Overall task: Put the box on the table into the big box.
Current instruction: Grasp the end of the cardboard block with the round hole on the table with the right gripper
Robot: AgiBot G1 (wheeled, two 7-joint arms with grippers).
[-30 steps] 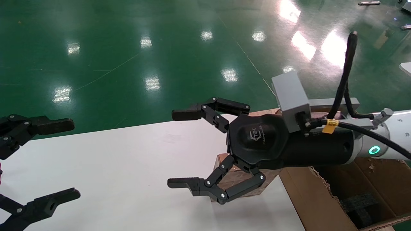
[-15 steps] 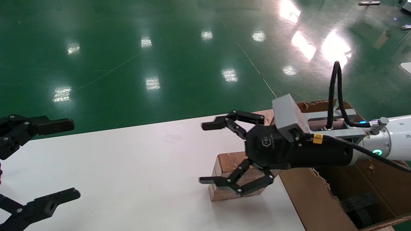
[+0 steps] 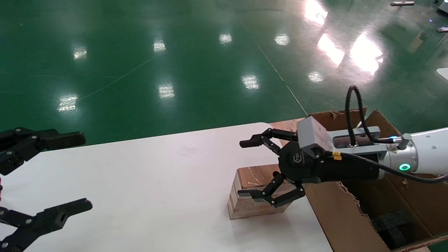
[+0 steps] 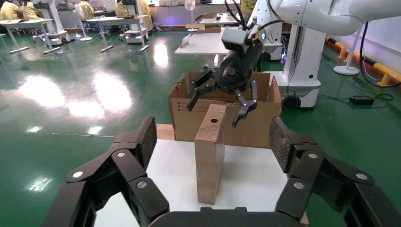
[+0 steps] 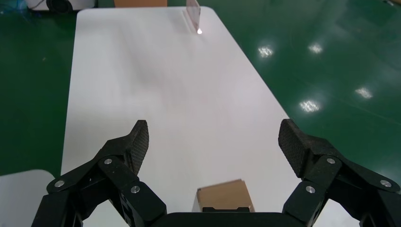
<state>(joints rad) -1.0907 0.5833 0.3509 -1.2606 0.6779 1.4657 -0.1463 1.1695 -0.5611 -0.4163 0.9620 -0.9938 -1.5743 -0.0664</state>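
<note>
We see the right gripper with its fingers spread wide, holding nothing, poised over the box so that one finger lies on each side of the box's top face; whether either finger touches the box we cannot tell. The box lies on the table directly beneath the gripper's palm, its glossy copper top showing between the fingers and its striped end edge facing out past the fingertips. From the right wrist view only the near end of the box shows, centred low between the two open fingers, with the bare white table stretching ahead of them. Behind the gripper, along its own arm, stands the big box, its torn wall just beside the box and black foam inside it. In the left wrist view the box stands between the left gripper and the right gripper, with the big box behind. The left gripper hangs well apart from the box at the table's other end, fingers wide open and empty.
</note>
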